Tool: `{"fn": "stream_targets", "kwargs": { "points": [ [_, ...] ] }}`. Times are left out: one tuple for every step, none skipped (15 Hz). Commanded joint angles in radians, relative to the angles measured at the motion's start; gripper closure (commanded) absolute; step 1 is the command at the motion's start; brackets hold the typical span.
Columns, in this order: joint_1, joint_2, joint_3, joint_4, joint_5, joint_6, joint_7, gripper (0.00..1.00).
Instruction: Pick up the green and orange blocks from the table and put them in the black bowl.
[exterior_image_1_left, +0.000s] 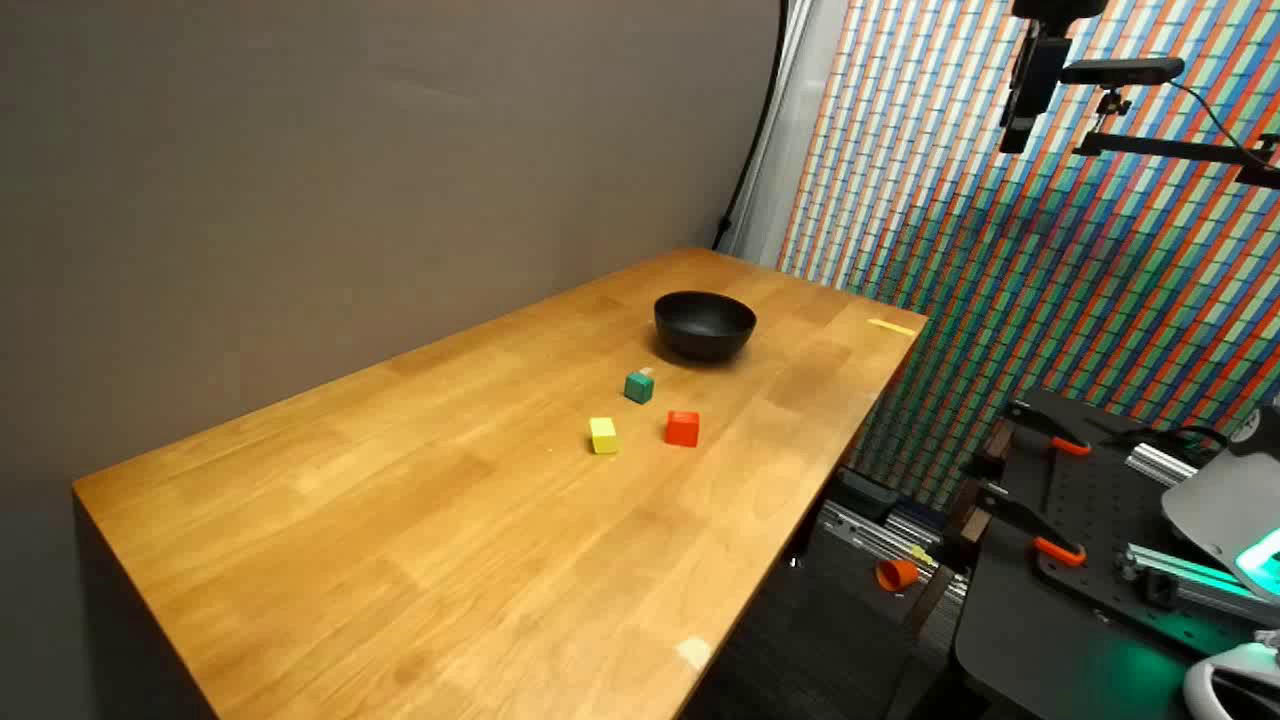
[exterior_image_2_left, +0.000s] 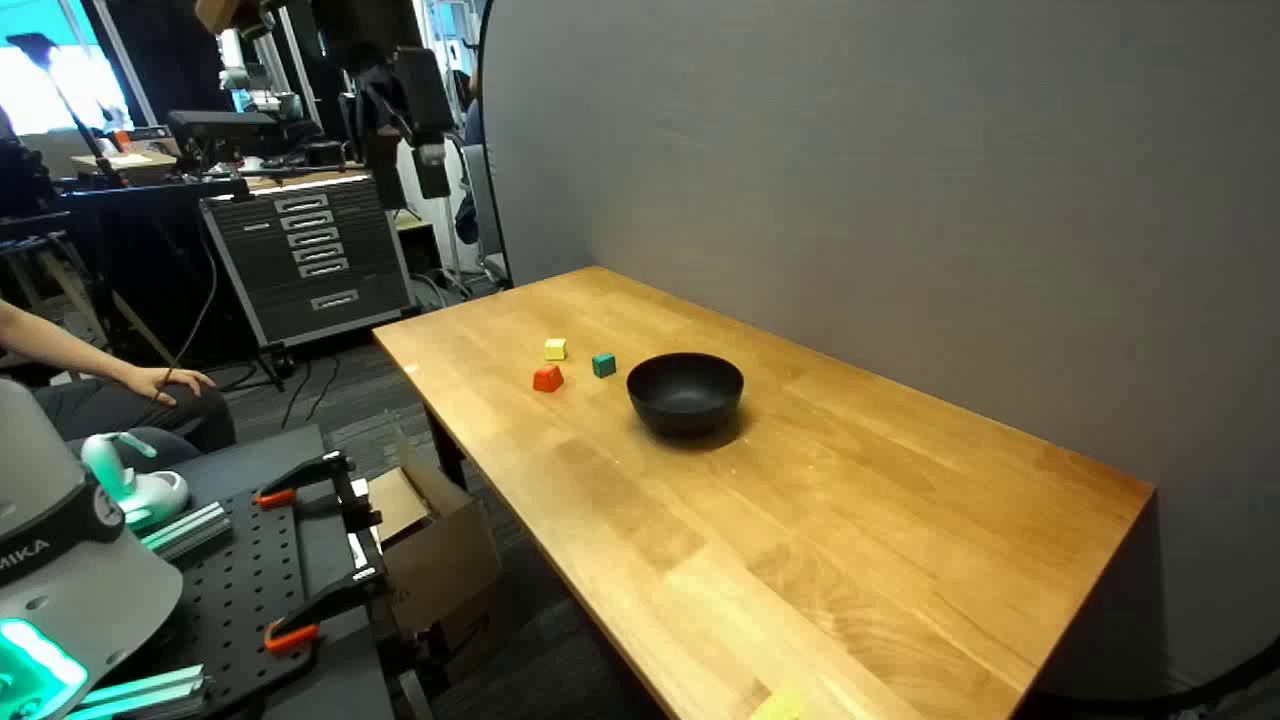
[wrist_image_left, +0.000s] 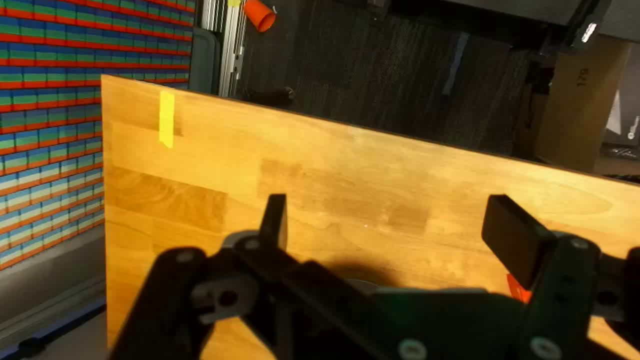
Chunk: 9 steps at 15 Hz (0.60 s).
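Green block (exterior_image_1_left: 639, 388) and orange block (exterior_image_1_left: 683, 430) lie near the bowl (exterior_image_1_left: 704, 328) on the desk (exterior_image_1_left: 400, 560). End effector (wrist_image_left: 390, 227) overhead, jaws apart.

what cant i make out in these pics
Orange block, wrist view: mostly hidden behind the gripper.
Black bowl, wrist view: mostly or wholly hidden behind the gripper.
Green block, wrist view: unseen, likely behind the gripper.
Robot arm, in both exterior views: middle stretch cut off by picture edges.
Person, in an exterior view: head beyond the left edge.
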<state>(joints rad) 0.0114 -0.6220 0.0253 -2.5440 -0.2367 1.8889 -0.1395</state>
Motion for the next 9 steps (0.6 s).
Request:
{"fn": "stream_targets", "kwargs": {
  "points": [
    [0.009, 0.000, -0.007, 0.005, -0.004, -0.003, 0.004, 0.00],
    [0.009, -0.001, -0.007, 0.009, -0.004, -0.003, 0.004, 0.00],
    [0.009, -0.003, -0.007, 0.012, -0.004, -0.003, 0.004, 0.00],
    [0.009, -0.003, -0.007, 0.013, -0.004, -0.003, 0.004, 0.00],
    [0.009, -0.003, -0.007, 0.013, -0.004, -0.003, 0.004, 0.00],
    [0.009, -0.003, -0.007, 0.013, -0.004, -0.003, 0.004, 0.00],
    [0.010, 0.037, -0.014, 0.031, -0.001, 0.021, -0.004, 0.00],
    [0.014, 0.114, -0.017, 0.065, 0.012, 0.057, 0.000, 0.00],
    [0.019, 0.170, -0.019, 0.086, 0.020, 0.085, -0.006, 0.00]
  ]
}}
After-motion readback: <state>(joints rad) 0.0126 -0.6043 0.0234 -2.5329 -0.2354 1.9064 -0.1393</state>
